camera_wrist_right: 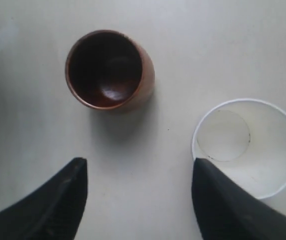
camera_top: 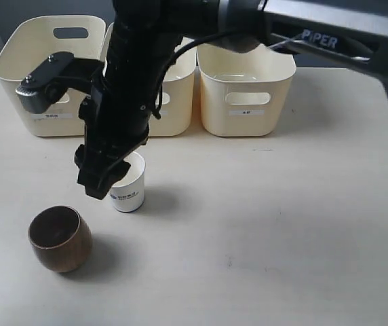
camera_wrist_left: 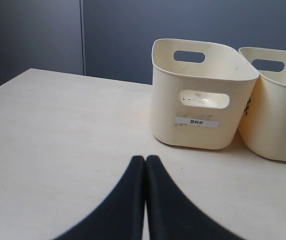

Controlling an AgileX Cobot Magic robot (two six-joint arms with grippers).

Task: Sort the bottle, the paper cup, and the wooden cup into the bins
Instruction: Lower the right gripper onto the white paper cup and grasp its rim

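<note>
Both cups' interiors, right wrist and, partly, exterior

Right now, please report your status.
Right gripper open above paper cup. Left gripper shut, idle. Wooden cup upright nearby. Bottle not visible.

Left gripper with black fingers pressed together over a pale table, two cream bins just beside each other, dark wall behind
</note>
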